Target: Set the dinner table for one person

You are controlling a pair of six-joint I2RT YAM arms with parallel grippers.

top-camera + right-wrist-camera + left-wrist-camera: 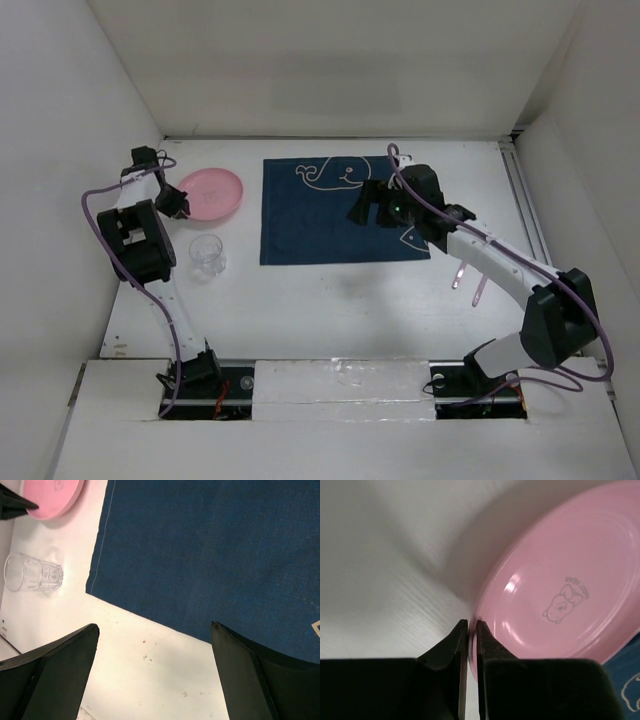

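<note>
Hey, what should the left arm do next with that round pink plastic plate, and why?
Probably lift slightly: the left gripper looks shut on the rim of the round pink plastic plate, which lies on the white table beside the navy blue cloth placemat, its likely spot.

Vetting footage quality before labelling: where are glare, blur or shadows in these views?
Left wrist: glare spots on the pink plate, left gripper soft-edged, dark shadow beside the plate. Right wrist: placemat weave sharp, right gripper softer. Top external: even light, faint arm shadows.
</note>
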